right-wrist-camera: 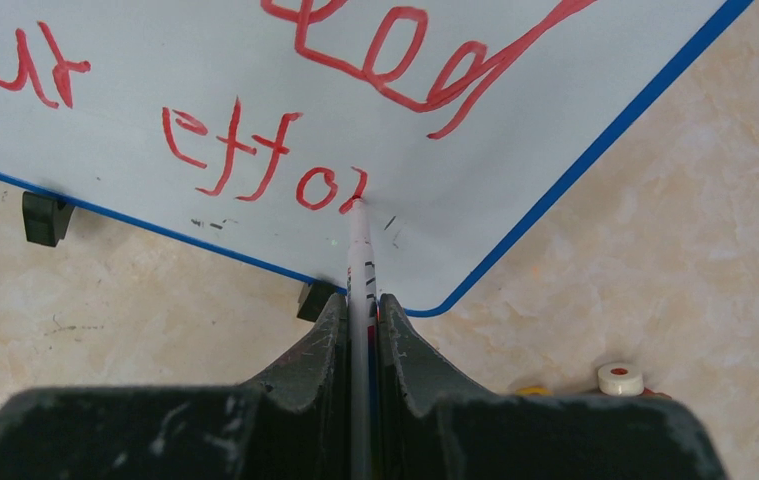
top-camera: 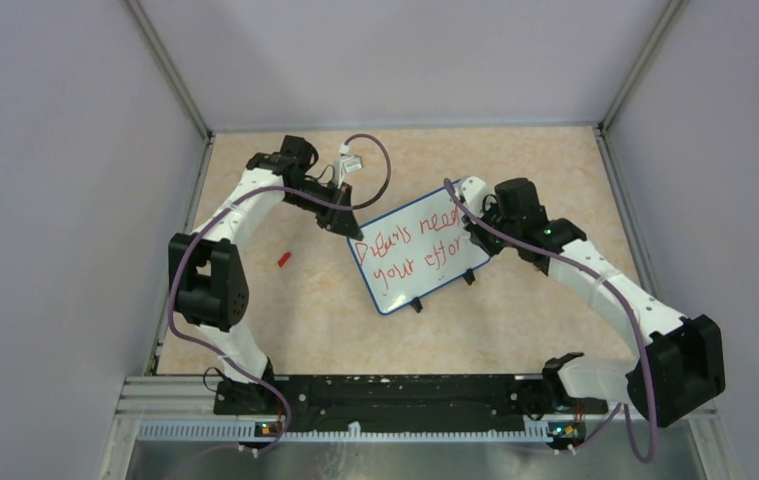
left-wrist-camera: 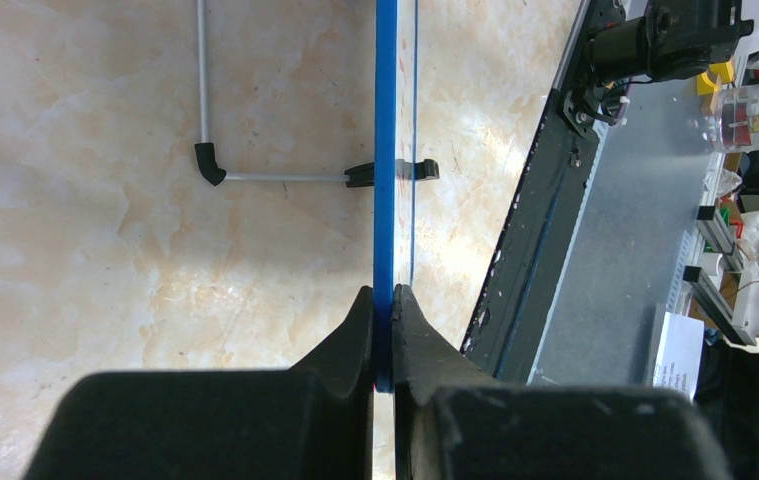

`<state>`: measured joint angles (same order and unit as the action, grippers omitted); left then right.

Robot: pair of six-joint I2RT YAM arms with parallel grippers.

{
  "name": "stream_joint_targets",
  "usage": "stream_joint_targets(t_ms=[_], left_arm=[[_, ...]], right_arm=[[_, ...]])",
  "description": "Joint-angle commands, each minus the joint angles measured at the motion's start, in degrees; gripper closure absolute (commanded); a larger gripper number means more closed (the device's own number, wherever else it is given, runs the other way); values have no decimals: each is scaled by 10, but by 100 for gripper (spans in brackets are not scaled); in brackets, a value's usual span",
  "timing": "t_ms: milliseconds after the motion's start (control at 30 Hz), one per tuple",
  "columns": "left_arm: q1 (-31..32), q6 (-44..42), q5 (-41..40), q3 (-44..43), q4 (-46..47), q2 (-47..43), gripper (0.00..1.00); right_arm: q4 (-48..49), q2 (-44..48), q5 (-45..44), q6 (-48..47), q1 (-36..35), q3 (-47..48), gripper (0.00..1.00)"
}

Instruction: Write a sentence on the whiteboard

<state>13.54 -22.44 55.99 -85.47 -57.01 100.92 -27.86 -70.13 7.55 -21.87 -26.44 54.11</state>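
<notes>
The whiteboard (top-camera: 425, 285) with its blue rim stands tilted in the middle of the table on black feet. The sentence (top-camera: 410, 248) in red reads roughly "Dreams need your effor" in two lines; its end shows in the right wrist view (right-wrist-camera: 255, 160). My left gripper (top-camera: 343, 222) is shut on the board's upper left edge, seen as a blue rim (left-wrist-camera: 385, 180) between the jaws (left-wrist-camera: 383, 335). My right gripper (top-camera: 475, 238) is shut on a white marker pen (right-wrist-camera: 360, 270), whose tip touches the board at the last red letter (right-wrist-camera: 354, 192).
A small red cap (top-camera: 283, 259) lies on the table left of the board. A wire stand (left-wrist-camera: 255, 176) with a black elbow sticks out behind the board. The black rail (top-camera: 395, 392) runs along the near edge. Grey walls enclose the table.
</notes>
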Motion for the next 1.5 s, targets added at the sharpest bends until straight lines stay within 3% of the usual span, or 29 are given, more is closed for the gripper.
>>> stream_joint_targets(t_ms=[0, 367, 867, 1300, 1467], left_arm=[[1, -15, -16, -6, 18, 9, 100], [1, -17, -7, -3, 18, 6, 100], [1, -16, -12, 2, 18, -4, 100], [1, -16, -10, 2, 20, 1, 100], [1, -15, -8, 3, 22, 1, 100]], right_arm=[[33, -4, -16, 8, 11, 33, 100], [-19, 19, 26, -5, 24, 44, 100], [16, -21, 22, -5, 28, 46, 100], [9, -19, -35, -21, 54, 46, 100], [-9, -9, 5, -23, 54, 59, 100]])
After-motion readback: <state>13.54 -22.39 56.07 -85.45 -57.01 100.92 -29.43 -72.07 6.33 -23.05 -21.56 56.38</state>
